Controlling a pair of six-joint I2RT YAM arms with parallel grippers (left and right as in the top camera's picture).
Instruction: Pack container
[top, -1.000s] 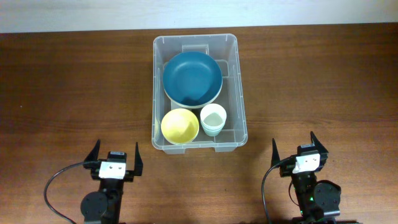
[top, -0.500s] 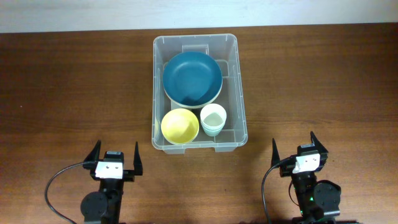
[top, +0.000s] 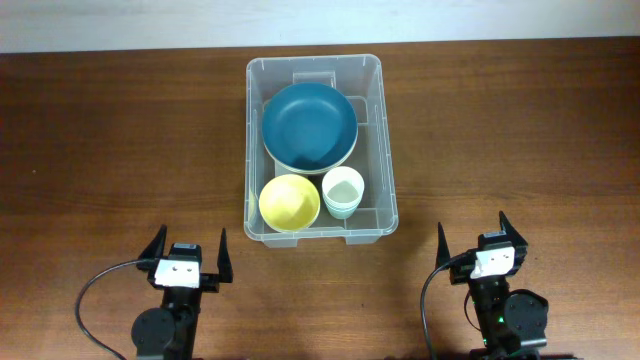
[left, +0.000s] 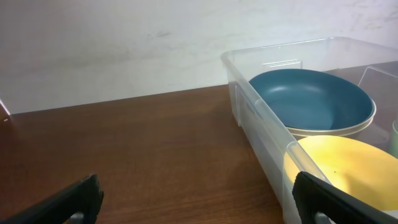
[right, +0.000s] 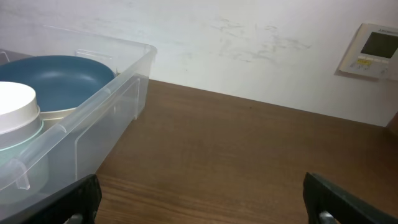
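The clear plastic container (top: 378, 150) stands at the table's middle back. Inside it are a large dark blue bowl (top: 309, 125), a yellow bowl (top: 289, 202) and a white and pale green cup (top: 343, 190). My left gripper (top: 187, 244) is open and empty near the front edge, to the container's front left. My right gripper (top: 483, 230) is open and empty to its front right. The left wrist view shows the container's wall (left: 261, 127), the blue bowl (left: 311, 102) and the yellow bowl (left: 348, 171). The right wrist view shows the container (right: 106, 115) and the cup (right: 15, 109).
The brown wooden table (top: 120, 140) spreads to either side of the container. A white wall runs along the table's back edge, with a white wall thermostat (right: 372, 50) in the right wrist view.
My left gripper has shifted very slightly. The right arm and the things in the container have not moved.
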